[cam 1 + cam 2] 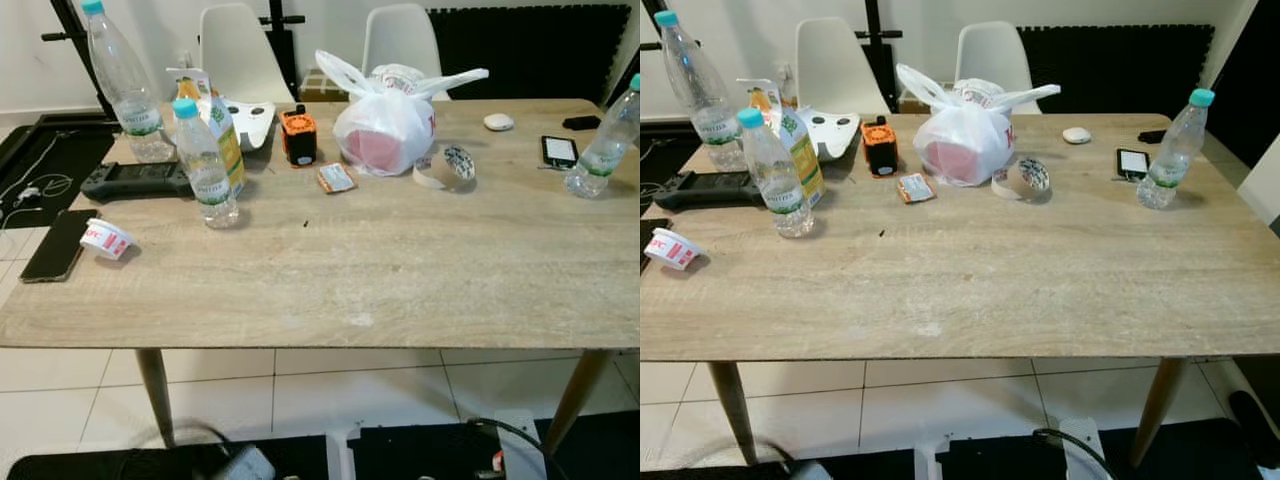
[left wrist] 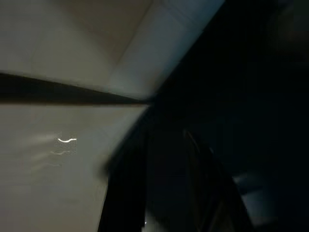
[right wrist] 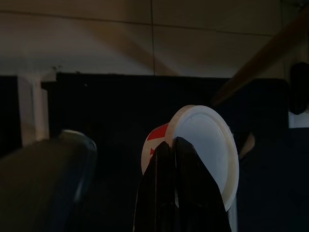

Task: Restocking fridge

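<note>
Restocking had barely begun, by my judgement. On the worktop (image 1: 400, 270) stood three water bottles: one at ten o'clock (image 1: 205, 165), a taller one at eleven o'clock (image 1: 122, 80) and one at the two o'clock edge (image 1: 603, 145). A juice carton (image 1: 222, 130) stood just behind the ten o'clock bottle, and a knotted white plastic bag (image 1: 385, 125) sat at twelve o'clock. A small red-and-white tub (image 1: 105, 239) lay tipped at nine o'clock. All of these remained to be carried off.

The right hand (image 3: 174, 145) hung low above the floor, its fingers pressed together on the rim of a white lidded cup (image 3: 207, 150) with red print (the sole item in hand).

The left wrist view was dark; the left hand (image 2: 159, 188) was a blur, and I cannot tell its state. The bag's contents were obscured.
</note>
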{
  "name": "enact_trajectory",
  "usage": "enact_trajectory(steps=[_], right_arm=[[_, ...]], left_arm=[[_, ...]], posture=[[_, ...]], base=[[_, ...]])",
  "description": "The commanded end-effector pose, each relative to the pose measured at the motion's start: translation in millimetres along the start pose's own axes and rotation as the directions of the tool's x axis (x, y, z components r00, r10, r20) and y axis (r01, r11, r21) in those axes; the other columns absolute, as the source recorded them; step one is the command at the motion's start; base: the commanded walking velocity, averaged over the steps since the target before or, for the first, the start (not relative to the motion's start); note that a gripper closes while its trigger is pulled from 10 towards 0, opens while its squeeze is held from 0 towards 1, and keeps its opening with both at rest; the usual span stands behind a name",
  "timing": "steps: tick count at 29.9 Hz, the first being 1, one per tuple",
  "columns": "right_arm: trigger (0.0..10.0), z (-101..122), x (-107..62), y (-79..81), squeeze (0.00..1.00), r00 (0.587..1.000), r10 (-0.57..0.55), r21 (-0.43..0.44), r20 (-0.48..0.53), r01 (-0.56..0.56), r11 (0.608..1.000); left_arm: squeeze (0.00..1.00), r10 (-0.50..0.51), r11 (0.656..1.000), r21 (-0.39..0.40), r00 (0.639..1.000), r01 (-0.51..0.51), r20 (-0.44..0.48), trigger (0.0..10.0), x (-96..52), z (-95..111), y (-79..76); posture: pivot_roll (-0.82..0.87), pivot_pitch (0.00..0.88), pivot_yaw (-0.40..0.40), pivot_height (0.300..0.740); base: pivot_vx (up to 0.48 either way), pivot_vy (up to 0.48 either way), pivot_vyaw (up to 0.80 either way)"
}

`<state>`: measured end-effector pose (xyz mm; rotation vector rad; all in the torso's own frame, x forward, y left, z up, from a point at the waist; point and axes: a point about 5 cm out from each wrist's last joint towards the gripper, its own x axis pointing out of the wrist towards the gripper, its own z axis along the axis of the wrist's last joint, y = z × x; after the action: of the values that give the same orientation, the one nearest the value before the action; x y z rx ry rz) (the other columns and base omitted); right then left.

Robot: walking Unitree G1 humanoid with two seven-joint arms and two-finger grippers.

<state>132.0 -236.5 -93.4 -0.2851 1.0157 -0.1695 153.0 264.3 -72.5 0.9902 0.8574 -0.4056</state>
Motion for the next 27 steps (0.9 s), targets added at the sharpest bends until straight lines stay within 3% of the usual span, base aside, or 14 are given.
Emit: enact_trajectory(steps=[1, 2, 3, 6, 7, 8, 9, 10, 11, 14, 17, 25, 27], right_arm=[[10.0, -5.2, -1.4, 4.1, 0.0, 1.0, 0.02, -0.017, -0.016, -0.02, 1.0], [10.0, -5.9, -1.6, 5.0, 0.0, 0.999, 0.026, -0.028, -0.019, -0.027, 0.999], [10.0, -6.1, -1.6, 5.5, 0.0, 0.999, 0.03, -0.036, -0.02, -0.03, 0.999], [10.0, -4.8, -1.2, 4.9, 0.0, 0.999, 0.028, -0.032, -0.018, -0.028, 0.999], [10.0, -2.4, -0.5, 3.9, 0.0, 1.0, 0.023, -0.026, -0.013, -0.023, 0.999], [10.0, -0.2, 0.0, 3.3, 0.0, 1.0, 0.02, -0.02, -0.008, -0.02, 1.0], [10.0, 1.4, 0.4, 3.0, 0.0, 1.0, 0.017, -0.015, -0.004, -0.017, 1.0], [10.0, 1.4, 0.4, 3.0, 0.0, 1.0, 0.017, -0.015, -0.004, -0.017, 1.0], [10.0, 2.7, 0.7, 3.0, 0.0, 1.0, 0.017, -0.013, 0.001, -0.017, 1.0], [10.0, 3.7, 0.6, 4.9, 0.0, 0.999, 0.04, -0.024, 0.011, -0.04, 0.999], [10.0, 4.1, 0.5, 5.9, 0.0, 0.998, 0.056, -0.02, 0.016, -0.056, 0.998], [10.0, 5.5, 1.3, 3.6, 0.0, 0.998, 0.061, -0.031, 0.011, -0.061, 0.998], [10.0, 4.2, 1.0, 3.2, 0.0, 0.998, 0.065, -0.04, 0.008, -0.065, 0.997]], left_arm=[[0.31, -0.082, 0.99, 0.119, 0.996, 0.076, 0.045, 10.0, 1.5, 9.8, -10.0], [0.31, -0.105, 0.973, 0.209, 0.993, 0.093, 0.047, 10.0, 2.8, 12.6, -10.4], [0.31, -0.116, 0.964, 0.245, 0.992, 0.102, 0.041, 10.0, 3.4, 13.3, -10.5], [0.3, -0.114, 0.964, 0.243, 0.993, 0.104, 0.025, 10.0, 3.7, 12.2, -10.7], [0.29, -0.085, 0.993, 0.084, 0.996, 0.085, -0.012, 10.0, 2.4, 6.1, -11.2], [0.3, -0.063, 0.994, -0.093, 0.997, 0.058, -0.052, 10.0, 0.6, -0.5, -13.0], [0.29, -0.056, 0.96, -0.278, 0.994, 0.029, -0.091, 10.0, -1.6, -6.9, -16.6], [0.29, -0.056, 0.96, -0.278, 0.994, 0.029, -0.091, 10.0, -1.6, -6.9, -16.6], [0.3, -0.06, 0.857, -0.516, 0.99, -0.015, -0.129, 10.0, -4.7, -13.7, -23.8], [0.29, -0.034, 0.694, -0.715, 0.988, -0.083, -0.148, 10.0, -7.8, -17.8, -30.4], [0.29, -0.019, 0.687, -0.721, 0.989, -0.095, -0.148, 10.0, -7.8, -17.6, -29.8], [0.29, -0.001, 0.727, -0.681, 0.992, -0.088, -0.129, 10.0, -6.9, -15.0, -25.7], [0.3, -0.003, 0.724, -0.685, 0.992, -0.087, -0.129, 10.0, -6.8, -15.2, -25.2]], posture=[[0.07, 0.035, 0.004, 0.74], [0.08, 0.029, 0.005, 0.74], [0.08, 0.029, 0.005, 0.74], [0.08, 0.027, 0.007, 0.74], [0.08, 0.022, 0.013, 0.74], [0.07, 0.025, 0.017, 0.74], [0.07, 0.025, 0.017, 0.74], [0.07, 0.025, 0.017, 0.74], [0.07, 0.025, 0.011, 0.74], [0.07, 0.019, 0.001, 0.74], [0.06, 0.016, -0.003, 0.74], [0.05, 0.003, -0.026, 0.74], [0.05, 0.002, -0.026, 0.74]], base=[[0.0, 0.0, 0.0], [0.0, 0.0, 0.0], [0.0, 0.0, 0.0], [0.0, 0.0, 0.0], [0.0, 0.0, 0.0], [0.0, 0.0, 0.0], [0.0, 0.0, 0.0], [0.0, 0.0, 0.0], [0.0, 0.0, 0.0], [0.0, 0.0, 0.0], [0.0, 0.0, 0.0], [0.0, 0.0, 0.0], [0.0, 0.0, 0.0]])
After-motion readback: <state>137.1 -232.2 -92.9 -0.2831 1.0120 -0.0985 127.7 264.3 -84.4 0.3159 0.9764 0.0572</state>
